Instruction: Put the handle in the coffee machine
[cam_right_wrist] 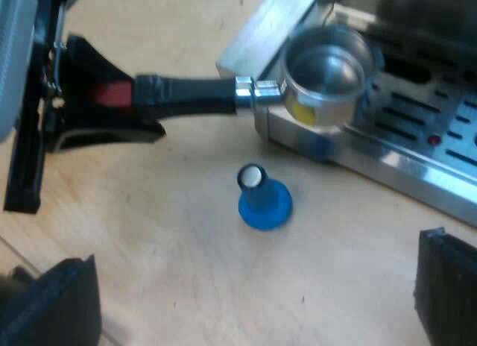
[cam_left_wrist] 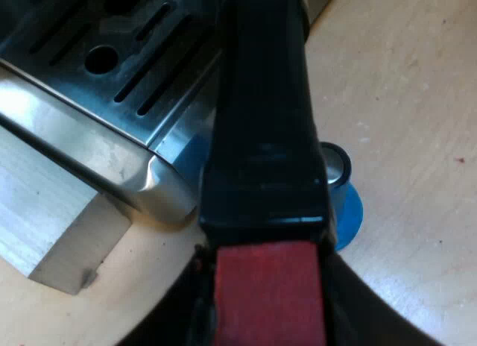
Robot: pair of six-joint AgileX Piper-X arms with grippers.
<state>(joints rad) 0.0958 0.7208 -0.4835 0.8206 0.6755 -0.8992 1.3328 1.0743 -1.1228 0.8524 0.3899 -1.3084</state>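
1. Left gripper [cam_left_wrist: 268,297]: its fingers [cam_left_wrist: 365,316] are clamped on the red end [cam_left_wrist: 270,290] of the handle, right at the left wrist camera.
2. Handle [cam_left_wrist: 261,122]: dark, running away from the left gripper toward the espresso machine and held clear above the table [cam_left_wrist: 402,85].
3. Right gripper [cam_right_wrist: 250,279]: its fingers [cam_right_wrist: 52,305] are spread wide, holding nothing and hanging over bare tabletop.
4. Tamper [cam_right_wrist: 262,193]: blue, standing upright on its broad base on the table. It is near the machine's corner, beneath the line of the handle and apart from both grippers.
5. Holder [cam_right_wrist: 328,63]: the metal basket at the handle's far end, with its open side up and bare metal showing inside. It is carried roughly level at the machine's front, over the corner of the drip tray. Whether it touches the machine cannot be told.
6. Drip tray [cam_left_wrist: 112,55]: slotted metal, forming the front of the espresso machine [cam_right_wrist: 432,18].
7. Wooden block [cam_left_wrist: 52,227]: pale, lying alongside the machine's edge.
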